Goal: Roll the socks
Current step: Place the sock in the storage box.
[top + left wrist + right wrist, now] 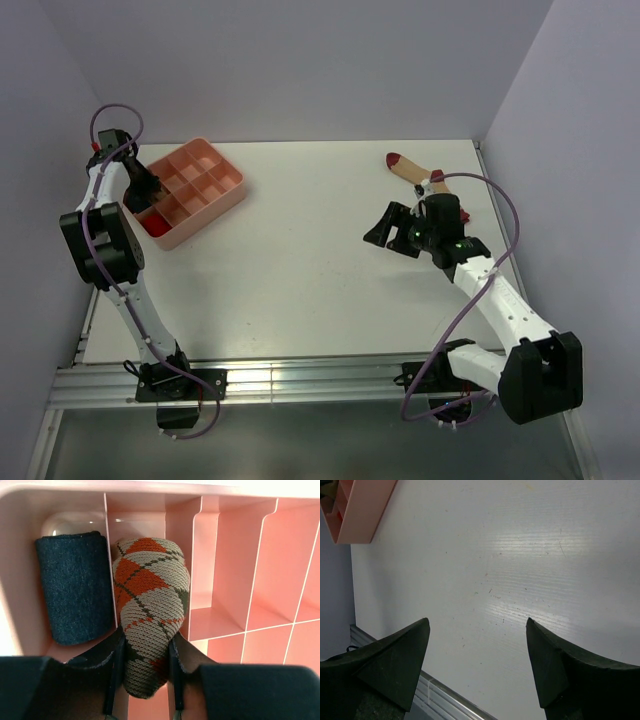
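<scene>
While nothing is sitting between its fingers, the right gripper (477,630) is hanging over the bare table (520,555) with its jaws spread wide, probably readying for the next pick-up; further back on the left, the left gripper (145,647) is pinching the rolled argyle sock (150,595) by its lower end, holding it inside a compartment of the pink tray (235,580), just beside a dark blue bundle (75,587) in the neighbouring slot, seemingly so the roll is not springing open while being stowed; farthest off, at the table's right rear, the tan sock (412,170) with the dark red toe is lying flat and unrolled, awaiting its turn.
</scene>
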`<state>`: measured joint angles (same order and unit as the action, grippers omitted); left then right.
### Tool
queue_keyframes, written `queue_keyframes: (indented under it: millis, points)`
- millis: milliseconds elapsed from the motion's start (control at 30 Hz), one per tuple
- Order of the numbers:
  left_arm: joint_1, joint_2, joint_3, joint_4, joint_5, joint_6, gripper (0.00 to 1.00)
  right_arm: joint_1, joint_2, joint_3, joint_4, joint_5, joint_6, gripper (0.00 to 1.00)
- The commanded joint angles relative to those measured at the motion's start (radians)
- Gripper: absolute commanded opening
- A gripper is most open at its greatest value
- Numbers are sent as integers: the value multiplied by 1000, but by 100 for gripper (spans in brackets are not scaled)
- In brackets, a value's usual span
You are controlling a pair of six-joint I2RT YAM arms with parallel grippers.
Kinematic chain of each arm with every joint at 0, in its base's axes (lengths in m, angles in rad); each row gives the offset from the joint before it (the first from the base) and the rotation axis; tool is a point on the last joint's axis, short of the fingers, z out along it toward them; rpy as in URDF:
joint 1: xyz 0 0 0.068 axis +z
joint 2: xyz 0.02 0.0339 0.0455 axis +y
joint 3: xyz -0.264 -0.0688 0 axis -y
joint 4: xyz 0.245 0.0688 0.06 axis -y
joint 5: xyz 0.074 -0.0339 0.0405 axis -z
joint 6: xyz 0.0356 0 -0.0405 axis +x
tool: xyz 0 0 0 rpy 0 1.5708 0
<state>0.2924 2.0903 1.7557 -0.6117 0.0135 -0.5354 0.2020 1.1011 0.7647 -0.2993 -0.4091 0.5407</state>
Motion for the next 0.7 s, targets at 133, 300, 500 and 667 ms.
queue_keyframes:
  millis: [133, 300, 500, 667]
  points:
    - [7, -12, 5, 99, -73, -5, 2, -6, 20, -11, 55, -28, -13, 84]
    - [7, -19, -25, 184, -106, -12, 8, -6, 28, -10, 58, -33, -21, 84]
    - [-7, 30, 25, 153, -101, -2, 11, -6, 45, -11, 68, -48, -19, 84]
    - [-18, 71, 62, 90, -80, -8, 18, -6, 52, -11, 72, -66, -21, 84]
